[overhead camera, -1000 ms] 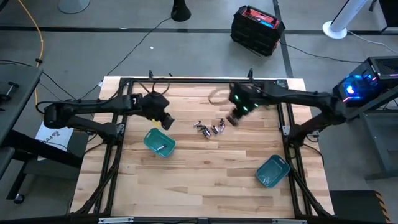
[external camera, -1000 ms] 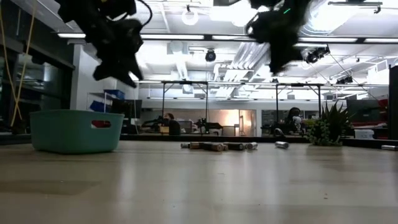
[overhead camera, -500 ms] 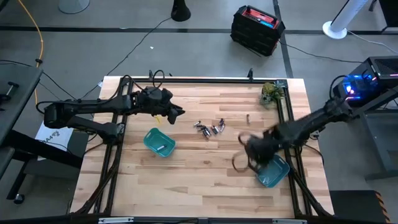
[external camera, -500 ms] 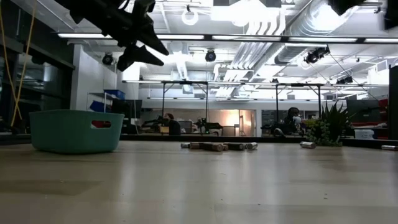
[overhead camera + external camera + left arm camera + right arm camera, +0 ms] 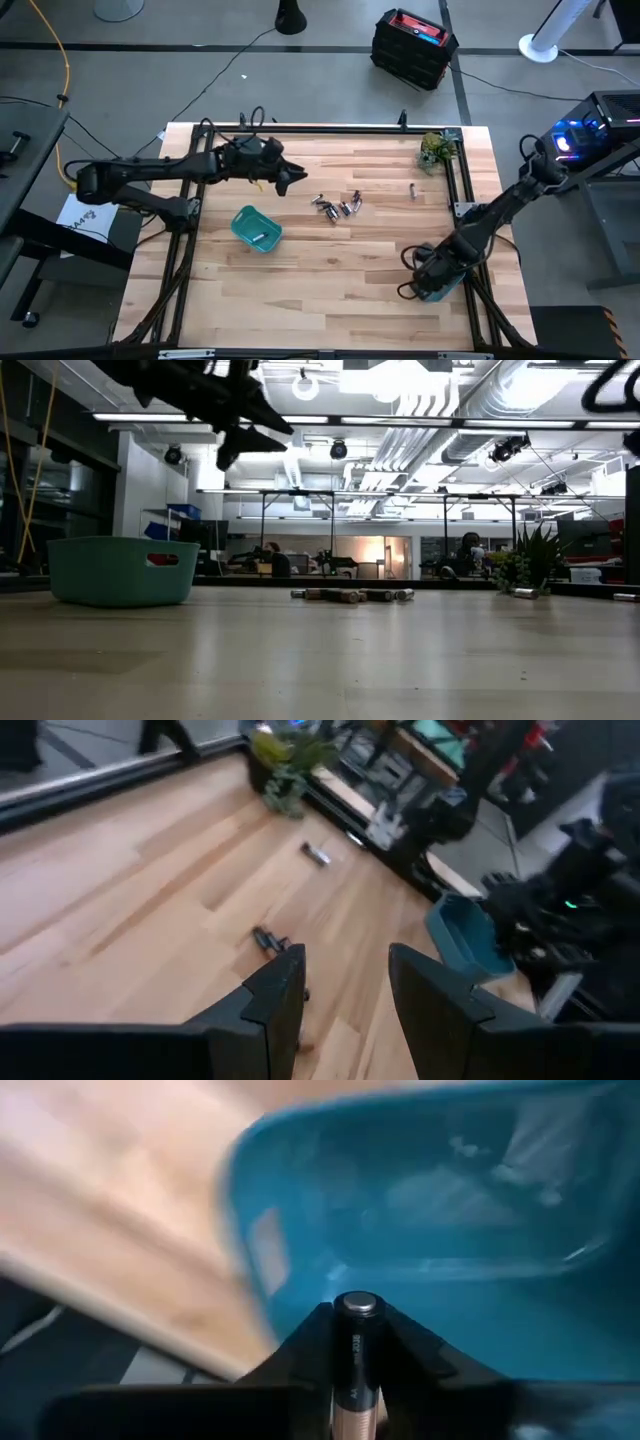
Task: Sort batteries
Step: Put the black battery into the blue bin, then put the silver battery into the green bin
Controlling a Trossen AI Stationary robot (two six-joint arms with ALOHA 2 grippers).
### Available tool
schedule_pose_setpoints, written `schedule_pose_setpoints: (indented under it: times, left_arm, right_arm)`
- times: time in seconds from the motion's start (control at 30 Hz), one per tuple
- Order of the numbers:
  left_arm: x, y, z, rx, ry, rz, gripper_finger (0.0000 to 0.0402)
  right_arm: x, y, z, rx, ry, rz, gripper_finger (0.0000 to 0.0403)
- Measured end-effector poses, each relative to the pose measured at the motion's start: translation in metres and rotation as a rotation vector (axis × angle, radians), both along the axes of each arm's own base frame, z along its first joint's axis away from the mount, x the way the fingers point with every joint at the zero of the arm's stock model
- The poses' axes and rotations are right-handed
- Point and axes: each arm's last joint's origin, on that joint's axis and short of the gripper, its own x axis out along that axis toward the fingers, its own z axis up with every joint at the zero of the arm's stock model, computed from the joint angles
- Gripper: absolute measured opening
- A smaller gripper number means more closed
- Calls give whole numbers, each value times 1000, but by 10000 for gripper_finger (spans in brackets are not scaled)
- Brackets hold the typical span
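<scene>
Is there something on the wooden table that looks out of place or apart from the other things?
One small silvery battery lies alone near the potted plant, apart from the cluster of batteries at the table's middle. Otherwise nothing stands out: the right gripper holds a battery over its teal plastic bin.

I see my left arm stretched across the far side of the counter, its left gripper (image 5: pixel 293 178) held off the surface with the fingers (image 5: pixel 275 995) parted. My right arm bends down at the near right corner, where the right gripper (image 5: pixel 430 272) pinches a battery (image 5: pixel 355 1350) between its fingers (image 5: pixel 305 1342).
</scene>
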Motion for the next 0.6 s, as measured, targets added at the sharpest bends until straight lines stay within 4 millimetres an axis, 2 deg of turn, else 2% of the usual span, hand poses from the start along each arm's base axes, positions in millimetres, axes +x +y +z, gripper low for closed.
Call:
schedule_pose_setpoints:
  times: [0.17, 0.27, 0.4, 0.6]
  left_arm:
    - [33, 3, -9, -11, 71, -123, 138]
    - [58, 4, -9, 50, 87, -202, 138]
    - [91, 7, -7, 189, 153, -311, 138]
    - [126, 9, -26, 382, 411, -551, 138]
  right_arm:
    - [-2, -2, -3, -2, -17, 49, 183]
    - [0, -1, 3, 10, -50, 106, 224]
    - [3, 0, 20, -29, -77, 154, 239]
    - [3, -8, 62, -214, -170, 168, 241]
